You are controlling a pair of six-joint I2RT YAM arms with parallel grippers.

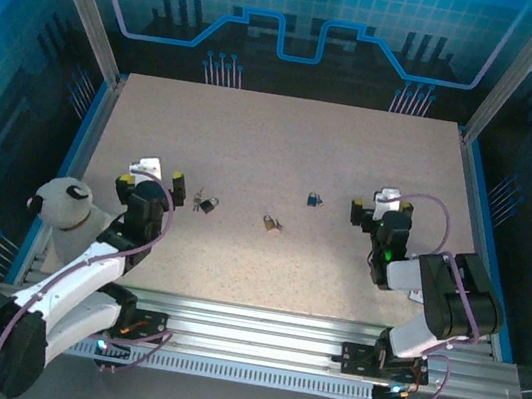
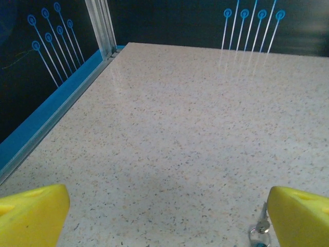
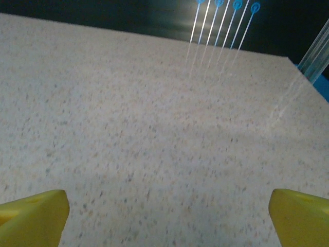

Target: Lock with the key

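**A:** How do the pincers stand?

**B:** Both are spread wide, with bare tabletop between the yellow fingers (image 3: 31,216). The left pincer (image 1: 152,182) and the right pincer (image 1: 382,208) hang over the speckled table (image 1: 287,132).

**A:** And the locks?

**B:** Three small padlocks lie on the table. A dark padlock (image 1: 207,204) with silvery keys sits just to the right of the left pincer. From that wrist, the keys (image 2: 260,228) lie just beside the finger on its right side. I cannot tell if they touch it. A brass padlock (image 1: 270,224) lies between the two pincers. A blue padlock (image 1: 314,200) lies near the right pincer, on its left.

**A:** Is a key in any lock?

**B:** They are too small to tell.
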